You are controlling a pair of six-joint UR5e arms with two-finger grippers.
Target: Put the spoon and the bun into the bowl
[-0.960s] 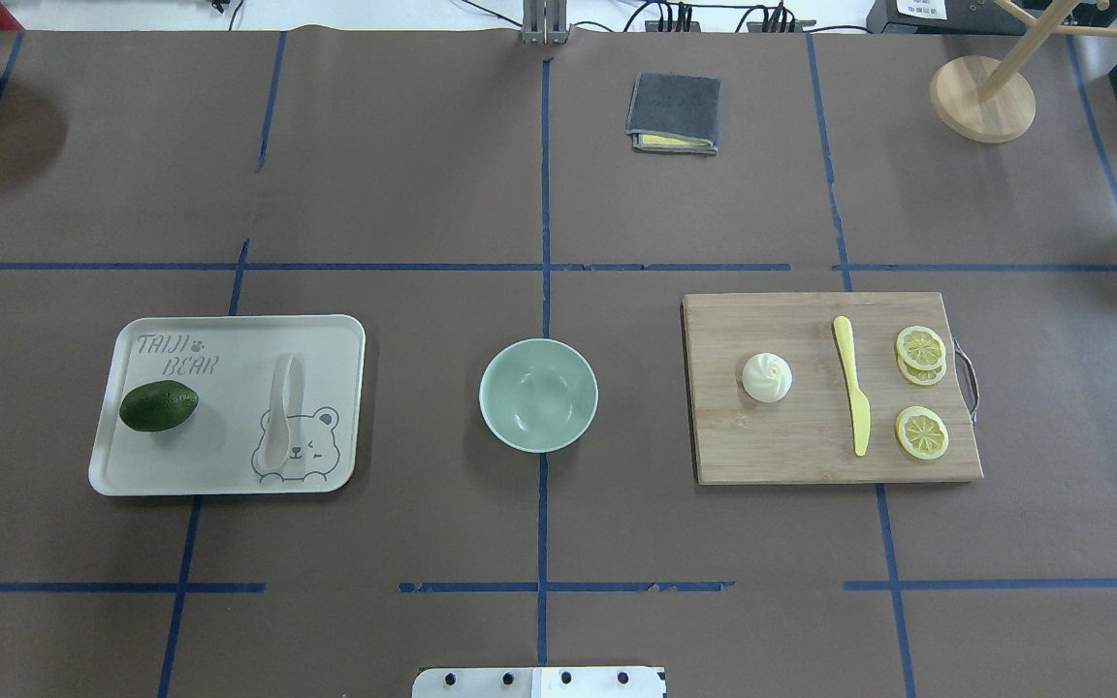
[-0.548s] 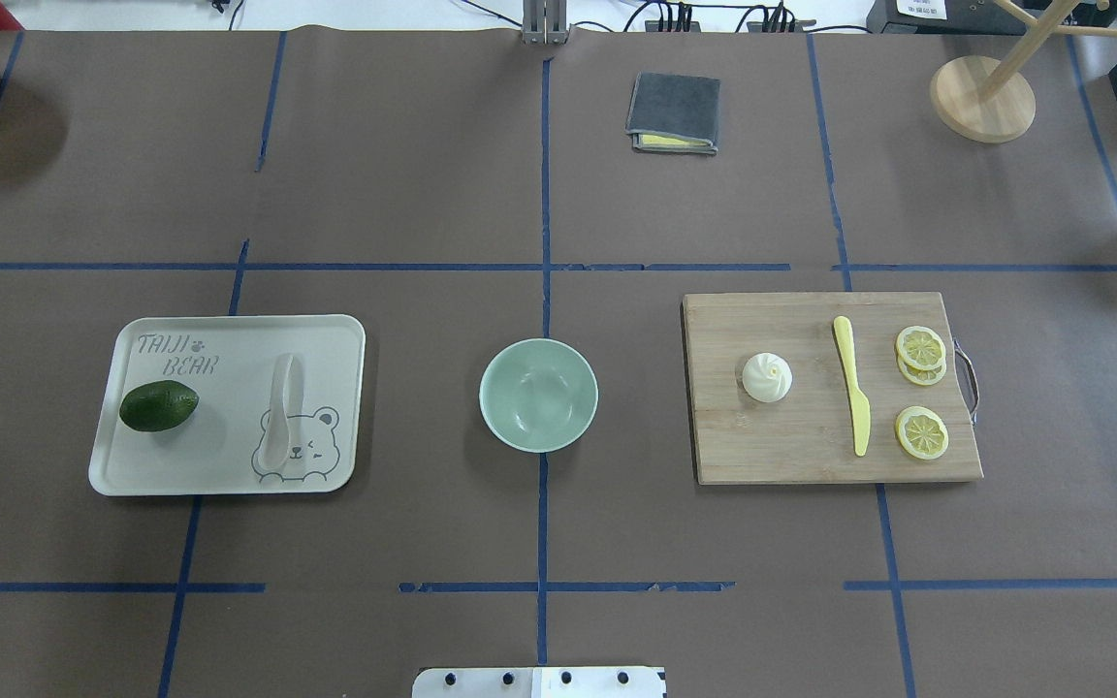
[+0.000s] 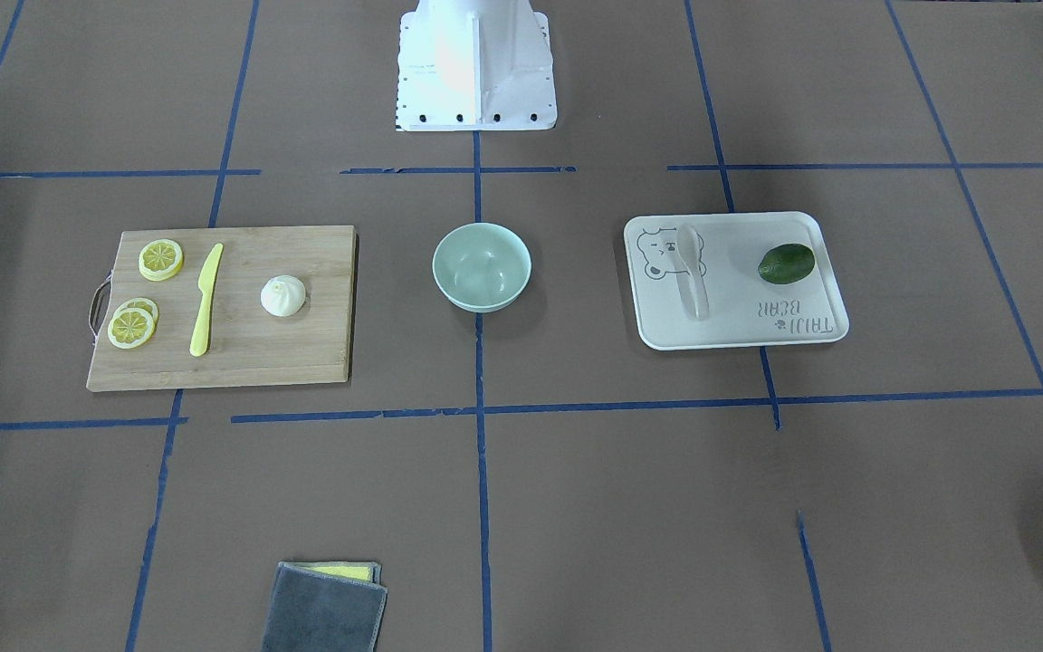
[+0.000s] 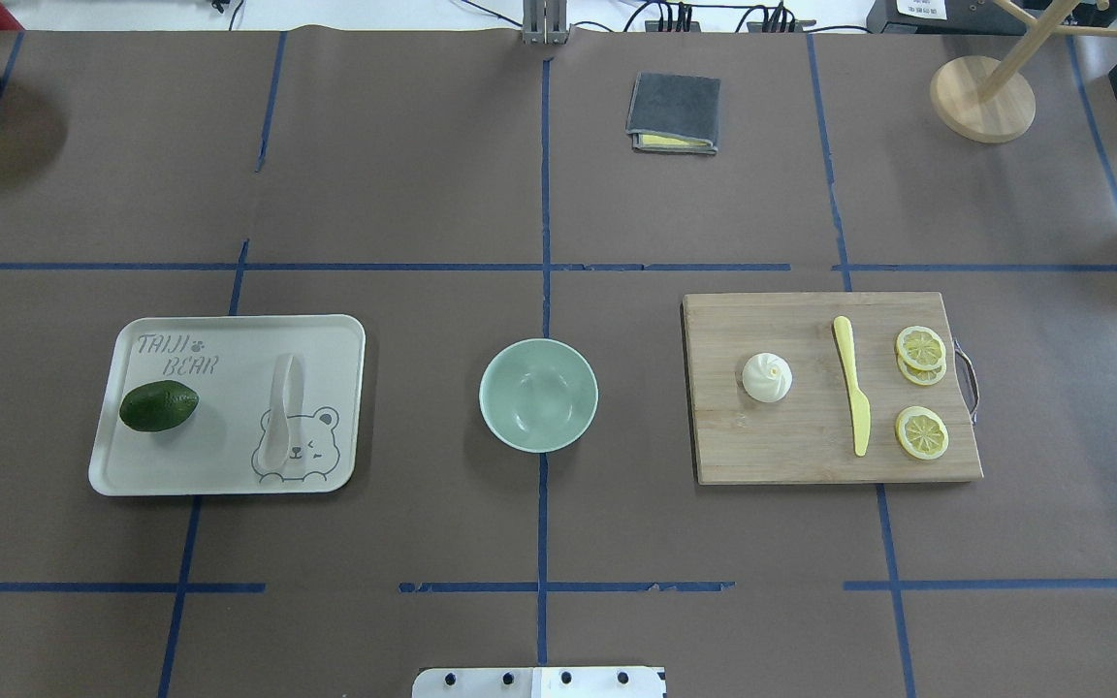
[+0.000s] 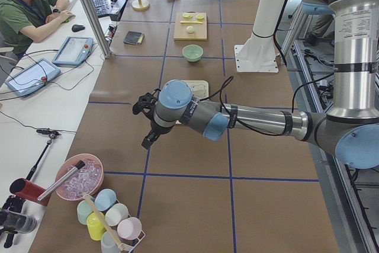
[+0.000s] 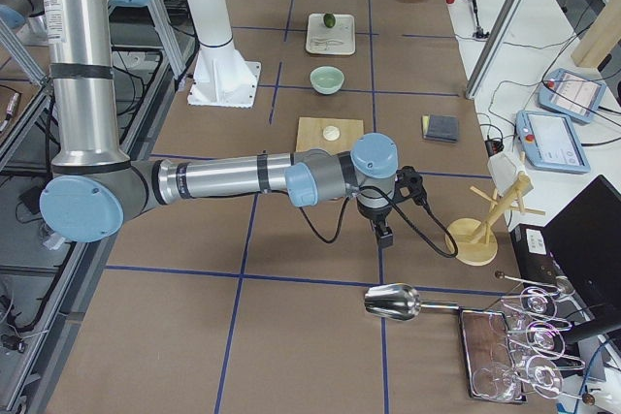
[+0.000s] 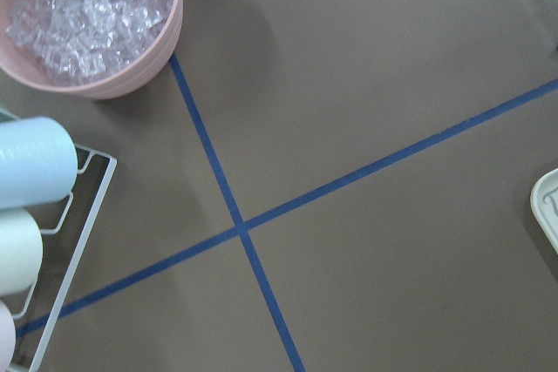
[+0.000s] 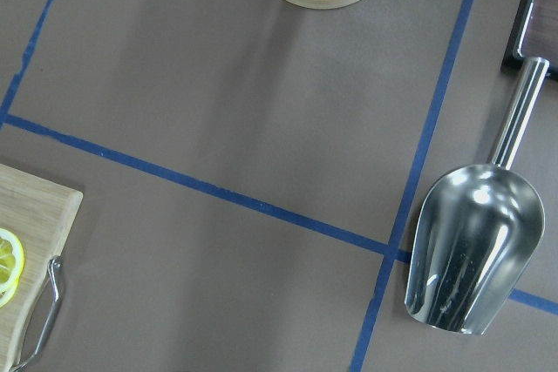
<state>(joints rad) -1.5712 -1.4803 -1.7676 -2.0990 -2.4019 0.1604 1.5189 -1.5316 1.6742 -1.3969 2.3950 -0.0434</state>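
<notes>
I cannot tell if the left gripper (image 5: 146, 141) or the right gripper (image 6: 385, 236) has its fingers wide or narrow. Both hang far from the food. The spoon (image 4: 279, 412) lies on the tray (image 4: 229, 334), and the bun (image 4: 767, 377) sits on the board (image 4: 791, 446). The bowl (image 4: 520, 364) between them is empty. The left gripper should probably come down over the spoon's handle, not the lime (image 4: 158, 405).

Overhead, front cameras face oppositely, steep, sharing bowl (image 4: 538, 395); wrist cameras downward.
</notes>
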